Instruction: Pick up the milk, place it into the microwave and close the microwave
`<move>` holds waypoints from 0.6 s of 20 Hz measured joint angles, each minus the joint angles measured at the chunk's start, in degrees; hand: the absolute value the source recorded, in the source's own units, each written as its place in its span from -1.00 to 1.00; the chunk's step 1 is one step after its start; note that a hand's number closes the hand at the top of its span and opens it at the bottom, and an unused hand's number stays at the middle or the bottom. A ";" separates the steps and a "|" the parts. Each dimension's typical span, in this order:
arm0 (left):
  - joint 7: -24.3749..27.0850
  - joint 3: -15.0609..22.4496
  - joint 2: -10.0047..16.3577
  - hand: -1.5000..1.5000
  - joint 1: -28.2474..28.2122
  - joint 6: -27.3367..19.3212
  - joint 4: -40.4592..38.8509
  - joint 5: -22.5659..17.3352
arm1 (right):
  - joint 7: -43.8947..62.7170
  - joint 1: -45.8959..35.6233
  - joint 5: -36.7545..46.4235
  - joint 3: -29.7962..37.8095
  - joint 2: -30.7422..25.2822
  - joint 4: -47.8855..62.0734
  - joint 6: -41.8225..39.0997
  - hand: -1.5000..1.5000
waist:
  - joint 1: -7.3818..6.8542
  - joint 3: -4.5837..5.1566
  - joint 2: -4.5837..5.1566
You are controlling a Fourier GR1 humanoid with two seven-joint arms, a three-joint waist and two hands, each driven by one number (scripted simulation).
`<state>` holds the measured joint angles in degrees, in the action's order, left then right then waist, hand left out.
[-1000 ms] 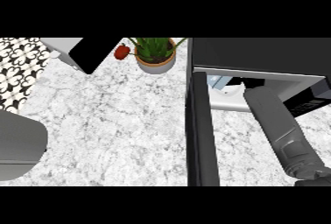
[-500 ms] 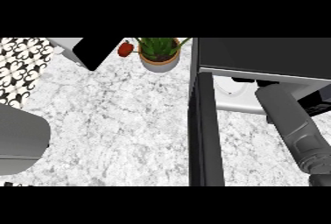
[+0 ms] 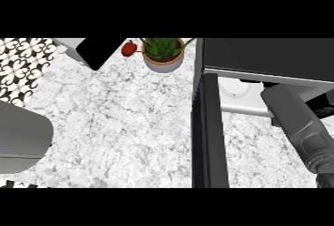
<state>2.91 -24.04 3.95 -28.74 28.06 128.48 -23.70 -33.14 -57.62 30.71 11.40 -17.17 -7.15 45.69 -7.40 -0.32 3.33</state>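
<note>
Reaching from 5 o'clock into the microwave [image 3: 261,57] at 2 o'clock, our right forearm [image 3: 297,126] hides the right hand, so we cannot tell its grip. The milk is not visible; we judge it inside. The door [image 3: 210,132] stands open for access.

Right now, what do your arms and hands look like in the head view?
The right forearm is a smooth grey tube, paler and narrower at its upper end, darker grey lower down. A black bit at its lower end is probably an arm joint, mostly cut off. The left forearm and hand are out of view. No cables or markings show.
</note>
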 measured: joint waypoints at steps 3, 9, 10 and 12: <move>-0.11 1.40 0.08 -1.00 0.30 1.00 -0.41 1.02 | -1.88 -0.70 -0.31 0.25 0.44 -0.21 -2.19 -1.00 | 0.16 -0.03 -0.03; -0.15 3.33 0.37 -1.00 1.35 2.34 -0.94 2.69 | -5.79 -1.14 -2.21 1.89 1.36 -0.27 -8.44 -1.00 | 0.60 -0.07 -0.19; -0.14 3.83 0.32 -1.00 1.49 2.65 -0.95 2.75 | -6.44 -1.12 -2.82 2.44 1.70 -0.31 -9.56 -1.00 | 0.73 -0.08 -0.23; -0.22 4.87 0.30 -1.00 1.75 3.39 -1.34 2.83 | -7.89 -0.96 -4.11 3.59 1.94 -0.42 -12.17 -1.00 | 1.07 -0.07 -0.33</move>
<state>2.69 -19.17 4.25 -26.99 31.45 127.14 -20.86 -41.03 -58.58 26.60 14.99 -15.23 -7.57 33.52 -6.32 -0.39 3.00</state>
